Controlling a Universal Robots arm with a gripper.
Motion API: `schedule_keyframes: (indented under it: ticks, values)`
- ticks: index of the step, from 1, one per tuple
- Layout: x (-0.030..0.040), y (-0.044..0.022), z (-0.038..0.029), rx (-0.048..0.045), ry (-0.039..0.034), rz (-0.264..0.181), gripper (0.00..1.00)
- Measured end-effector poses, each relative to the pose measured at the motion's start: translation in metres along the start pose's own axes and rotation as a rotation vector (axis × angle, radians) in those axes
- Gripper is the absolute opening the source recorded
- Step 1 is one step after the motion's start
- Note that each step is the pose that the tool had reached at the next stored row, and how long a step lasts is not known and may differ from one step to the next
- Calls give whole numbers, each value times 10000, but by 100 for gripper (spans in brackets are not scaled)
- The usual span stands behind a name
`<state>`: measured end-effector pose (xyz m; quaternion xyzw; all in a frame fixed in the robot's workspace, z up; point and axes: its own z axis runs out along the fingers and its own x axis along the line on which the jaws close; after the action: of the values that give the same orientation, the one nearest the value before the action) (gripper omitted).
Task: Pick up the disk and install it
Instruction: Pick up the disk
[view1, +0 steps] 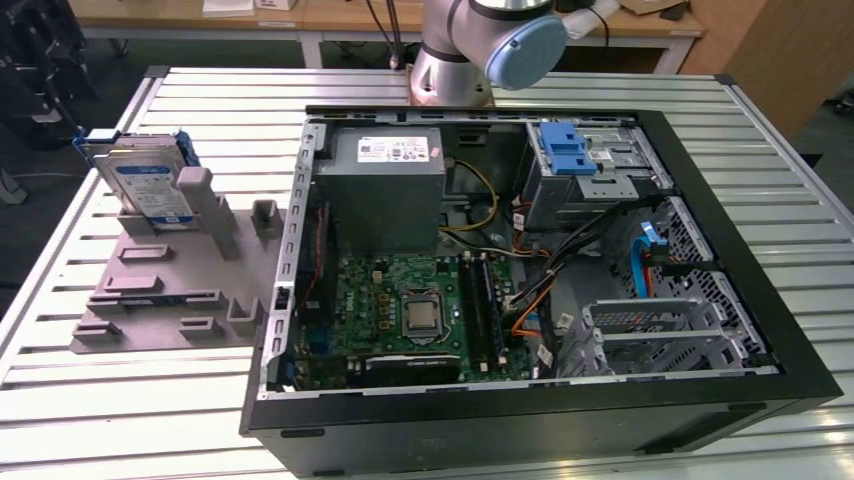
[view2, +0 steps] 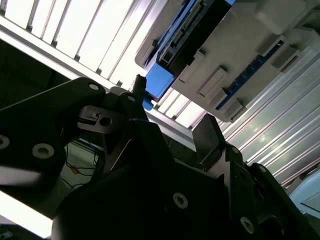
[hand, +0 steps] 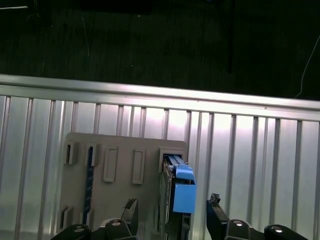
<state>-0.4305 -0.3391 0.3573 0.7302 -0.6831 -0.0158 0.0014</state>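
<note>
The disk (view1: 144, 180), a silver drive with a white-and-blue label in a blue carrier, stands on edge in a slot of the grey holder plate (view1: 160, 290) at the exterior view's left. In the first wrist view the disk (hand: 177, 192) is seen edge-on, and my gripper (hand: 173, 212) is open above it. Its two fingertips (hand: 131, 210) stand on either side of the blue carrier, apart from it. In the second wrist view the carrier's blue end (view2: 160, 80) lies just beyond my gripper (view2: 172, 105). Nothing is held.
The open computer case (view1: 747, 200) lies on the slatted metal table (view1: 80, 420), with a grey power-supply box (view1: 387, 185), a motherboard (view1: 400, 310) and a drive bay with a blue latch (view1: 567, 150). The holder plate (hand: 115, 165) carries several other raised slots. The table's edge (hand: 150, 92) is close beyond it.
</note>
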Motion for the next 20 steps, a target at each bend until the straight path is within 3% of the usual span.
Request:
schedule_keyframes:
  ticks: [5,20]
  values:
    - [1,-2,60,1,-1,93,65]
    - [1,-2,68,1,-2,95,65]
